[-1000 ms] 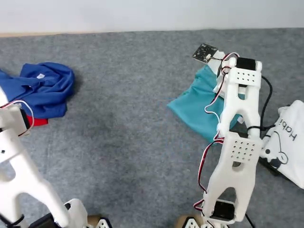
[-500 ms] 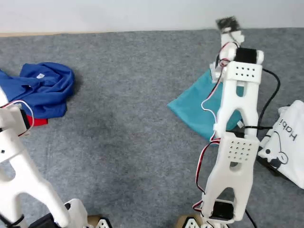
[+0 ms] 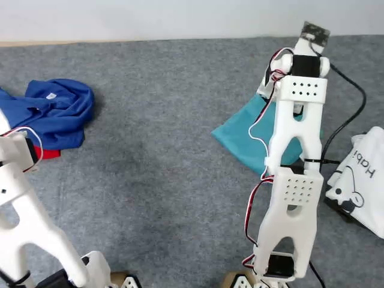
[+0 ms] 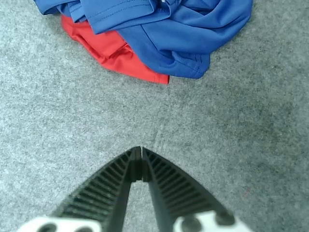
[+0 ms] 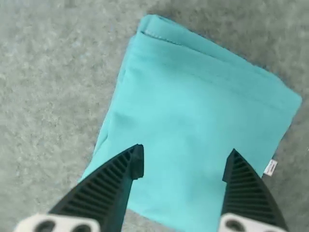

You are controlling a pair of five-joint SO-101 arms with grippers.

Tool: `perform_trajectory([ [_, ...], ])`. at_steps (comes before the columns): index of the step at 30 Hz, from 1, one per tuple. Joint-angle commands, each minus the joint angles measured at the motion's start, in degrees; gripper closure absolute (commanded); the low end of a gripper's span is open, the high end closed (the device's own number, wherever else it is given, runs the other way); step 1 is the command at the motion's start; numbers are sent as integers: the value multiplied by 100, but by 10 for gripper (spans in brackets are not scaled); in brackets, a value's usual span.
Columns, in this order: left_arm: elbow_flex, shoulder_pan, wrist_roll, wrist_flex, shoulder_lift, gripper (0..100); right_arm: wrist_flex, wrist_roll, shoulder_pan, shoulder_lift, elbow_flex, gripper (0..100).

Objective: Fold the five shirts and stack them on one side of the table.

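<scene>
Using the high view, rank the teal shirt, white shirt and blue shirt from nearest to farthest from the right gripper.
1. Teal shirt, directly under the right gripper.
2. White shirt, off to the right.
3. Blue shirt, far across on the left.

The folded teal cloth shirt (image 5: pixel 193 125) is one even colour, unpatterned. The crumpled royal-blue shirt (image 3: pixel 57 111) and the red shirt (image 4: pixel 113 50) are plain too. The white shirt (image 3: pixel 371 201) bears black print. The felt table cover (image 3: pixel 150 168) is mottled grey.
</scene>
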State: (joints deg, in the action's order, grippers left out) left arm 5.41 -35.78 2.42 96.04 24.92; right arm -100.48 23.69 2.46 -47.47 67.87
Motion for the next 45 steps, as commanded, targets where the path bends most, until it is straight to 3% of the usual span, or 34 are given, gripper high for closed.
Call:
perform_trajectory([
  [1, -48, 44, 88, -141, 141, 992, -251, 387, 119, 453, -422, 729],
  [4, -48, 44, 264, -141, 141, 992, -251, 624, 154, 655, -1081, 722],
  [12, -31, 132, 264, -220, 141, 992, -224, 932, 136, 620, -1890, 573],
  [19, -31, 642, 264, -255, 141, 992, 22, 967, 189, -84, -1881, 570],
  [33, -22, 633, 264, -255, 141, 992, 840, 1029, 84, -1226, -1881, 573],
  [36, -22, 633, 264, -255, 141, 992, 822, 1029, 66, -1244, -1881, 642],
  [42, -22, 633, 264, -255, 141, 992, 866, 659, 75, -1244, -1881, 912],
  [45, -22, 633, 264, -255, 141, 992, 875, 510, 110, -1235, -1881, 989],
])
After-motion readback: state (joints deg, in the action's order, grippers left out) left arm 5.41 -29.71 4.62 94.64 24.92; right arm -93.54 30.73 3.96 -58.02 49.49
